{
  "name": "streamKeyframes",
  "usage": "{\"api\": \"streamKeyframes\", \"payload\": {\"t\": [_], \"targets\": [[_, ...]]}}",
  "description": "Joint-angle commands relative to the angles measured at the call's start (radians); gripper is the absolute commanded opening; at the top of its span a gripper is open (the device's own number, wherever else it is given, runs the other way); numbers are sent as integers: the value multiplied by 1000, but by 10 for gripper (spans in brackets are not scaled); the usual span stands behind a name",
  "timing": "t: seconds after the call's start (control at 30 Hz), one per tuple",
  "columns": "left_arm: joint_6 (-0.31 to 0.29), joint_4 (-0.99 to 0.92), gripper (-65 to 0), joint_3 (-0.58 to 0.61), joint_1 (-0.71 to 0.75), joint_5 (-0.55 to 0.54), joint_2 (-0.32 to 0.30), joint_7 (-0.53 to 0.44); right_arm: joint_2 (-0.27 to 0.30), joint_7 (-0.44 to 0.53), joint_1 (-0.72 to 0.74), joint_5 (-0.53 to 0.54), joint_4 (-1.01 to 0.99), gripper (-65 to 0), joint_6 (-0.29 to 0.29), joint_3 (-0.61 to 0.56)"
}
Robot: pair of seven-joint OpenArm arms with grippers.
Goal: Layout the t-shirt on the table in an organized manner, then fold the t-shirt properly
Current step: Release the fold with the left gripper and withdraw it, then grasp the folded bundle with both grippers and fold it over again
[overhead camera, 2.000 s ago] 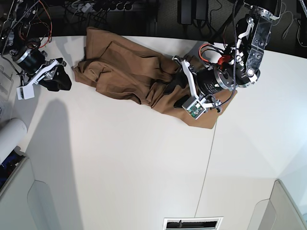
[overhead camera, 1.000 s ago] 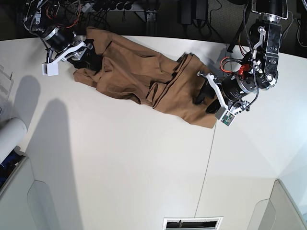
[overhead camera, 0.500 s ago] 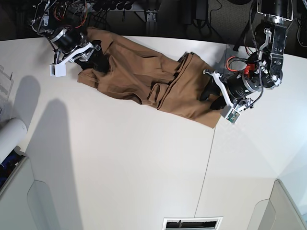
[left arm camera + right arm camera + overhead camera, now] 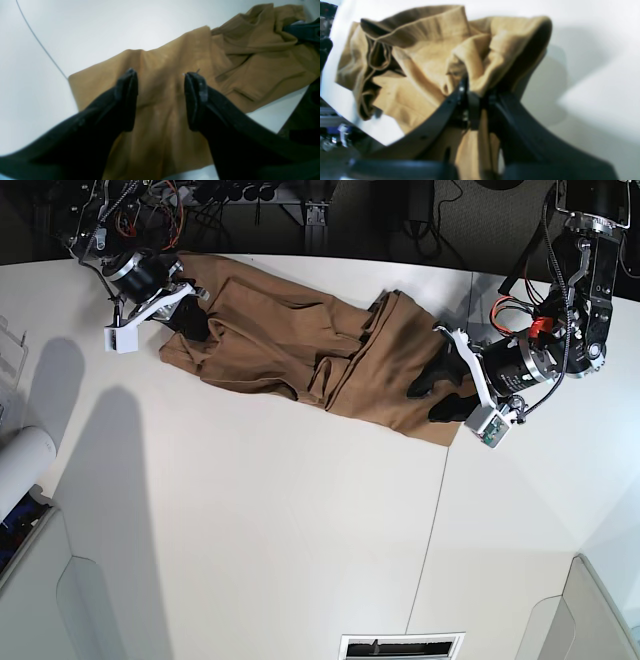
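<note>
- The t-shirt is tan-brown and lies in a long, bunched heap across the far part of the white table
- One end of the shirt is near the far left edge of the table in the base view, and the other end lies flatter by a thin dark seam line
- The middle of the shirt is full of folds and wrinkles
- The right gripper has its black jaws pressed together on a bunched bit of the shirt
- In the right wrist view the cloth sticks up between the two jaws and puffs out above them
- In the base view this gripper sits at the left end of the shirt, close to the far edge of the table
- The left gripper has its jaws wide apart with nothing between them
- Its two black fingers point at the flat end of the shirt, one on each side of a smooth patch of cloth
- I cannot tell if those fingers touch the cloth
- In the base view the left gripper is over the right end of the shirt, near the seam line
- A white roll lies at the left edge of the table, well apart from the shirt
</note>
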Motion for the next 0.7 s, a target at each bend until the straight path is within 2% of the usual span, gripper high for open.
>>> {"api": "streamKeyframes", "payload": {"t": [0.0,0.17,0.37,0.5,0.67], "targets": [[-6,17,-326,-15,-11,-14,-11,-24,21,14,13,-6,14,-650,4,3],[-7,17,-326,-76,-10,-8,-11,-16,100,23,49,-43,14,-650,4,18],[-6,-4,-326,-169,-10,58,-11,-10,184,22,51,-46,14,-650,3,66],[-6,-98,-326,-156,-6,58,-1,-19,221,15,52,14,14,-650,3,84],[-10,-181,-326,-152,-5,62,62,-34,229,3,59,99,14,-650,4,85]]}}
